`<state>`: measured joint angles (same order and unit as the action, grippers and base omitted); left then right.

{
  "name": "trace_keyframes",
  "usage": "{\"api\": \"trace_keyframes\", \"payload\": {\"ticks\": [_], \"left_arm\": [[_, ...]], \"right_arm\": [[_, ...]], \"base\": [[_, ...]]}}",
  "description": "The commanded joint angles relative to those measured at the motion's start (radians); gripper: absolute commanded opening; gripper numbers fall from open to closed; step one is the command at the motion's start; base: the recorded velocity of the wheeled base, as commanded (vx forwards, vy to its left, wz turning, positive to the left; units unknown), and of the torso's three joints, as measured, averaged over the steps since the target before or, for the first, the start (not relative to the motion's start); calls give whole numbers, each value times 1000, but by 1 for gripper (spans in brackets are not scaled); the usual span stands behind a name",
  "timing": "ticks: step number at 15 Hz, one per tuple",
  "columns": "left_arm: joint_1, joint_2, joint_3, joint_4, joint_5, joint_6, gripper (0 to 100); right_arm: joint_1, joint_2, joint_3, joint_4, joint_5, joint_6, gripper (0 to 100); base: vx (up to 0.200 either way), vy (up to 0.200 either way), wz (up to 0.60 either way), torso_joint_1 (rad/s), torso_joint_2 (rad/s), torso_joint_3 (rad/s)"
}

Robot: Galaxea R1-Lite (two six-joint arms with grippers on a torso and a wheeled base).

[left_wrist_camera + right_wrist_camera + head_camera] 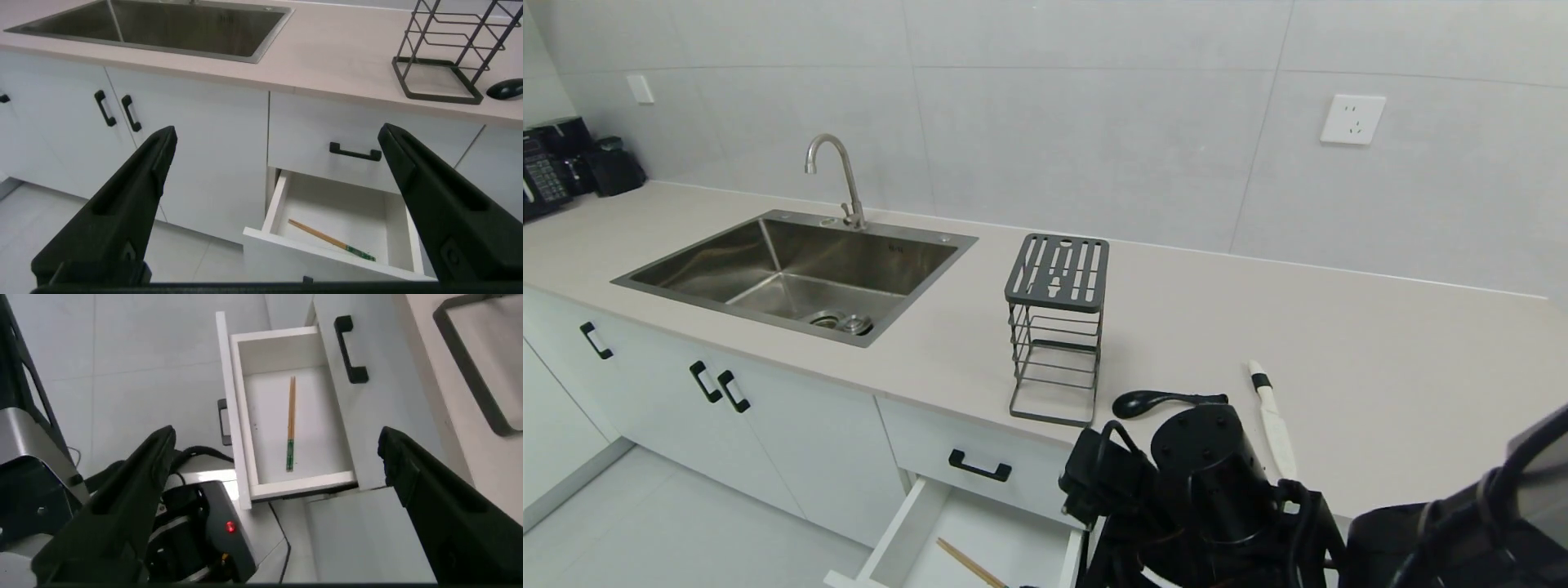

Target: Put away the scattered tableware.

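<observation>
A black spoon (1145,401) lies on the beige counter (1380,343) just right of the wire rack's foot, and it also appears as the black spoon (507,88). A long white utensil with a black band (1272,418) lies further right, pointing toward the front edge. Below the counter a white drawer (915,531) stands pulled out with a pair of wooden chopsticks (331,240) lying in it. My left gripper (278,204) hangs open and empty in front of that drawer. My right gripper (278,498) is open and empty above the drawer (245,416) and its chopsticks (290,425).
A dark wire rack (1055,327) with a slotted top stands mid-counter. A steel sink (792,273) with a tap (837,175) is to the left. Closed cabinet doors with black handles (711,382) sit under the sink. The counter's far right side is bare.
</observation>
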<state>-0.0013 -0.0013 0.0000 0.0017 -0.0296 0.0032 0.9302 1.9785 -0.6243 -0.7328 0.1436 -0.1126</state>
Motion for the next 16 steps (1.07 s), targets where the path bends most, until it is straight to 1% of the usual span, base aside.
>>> {"api": "trace_keyframes", "payload": {"ticks": [1,3,5,8,9,11,13,14,16], "left_arm": [[0,1,0,0,0,0,100],[0,1,0,0,-1,0,100],[0,1,0,0,0,0,100],[0,1,0,0,0,0,100],[0,1,0,0,-1,0,100],[0,1,0,0,0,0,100],[0,1,0,0,0,0,100],[0,1,0,0,0,0,100],[0,1,0,0,0,0,100]], "right_arm": [[-53,16,-12,-13,8,-1,100],[-114,-9,-3,-27,-2,8,100],[-142,-17,14,-53,-4,42,100],[-246,-24,21,-65,-7,47,100],[-315,-27,23,-63,-7,44,100],[-390,-33,23,-59,-6,36,100],[-465,-29,21,-54,2,-21,100],[-490,-24,20,-48,4,-39,100],[-507,8,8,-45,10,-49,100]], "base": [[0,0,0,0,0,0],[0,0,0,0,0,0],[0,0,0,0,0,0],[0,0,0,0,0,0],[0,0,0,0,0,0],[0,0,0,0,0,0],[0,0,0,0,0,0],[0,0,0,0,0,0],[0,0,0,0,0,0]]}}
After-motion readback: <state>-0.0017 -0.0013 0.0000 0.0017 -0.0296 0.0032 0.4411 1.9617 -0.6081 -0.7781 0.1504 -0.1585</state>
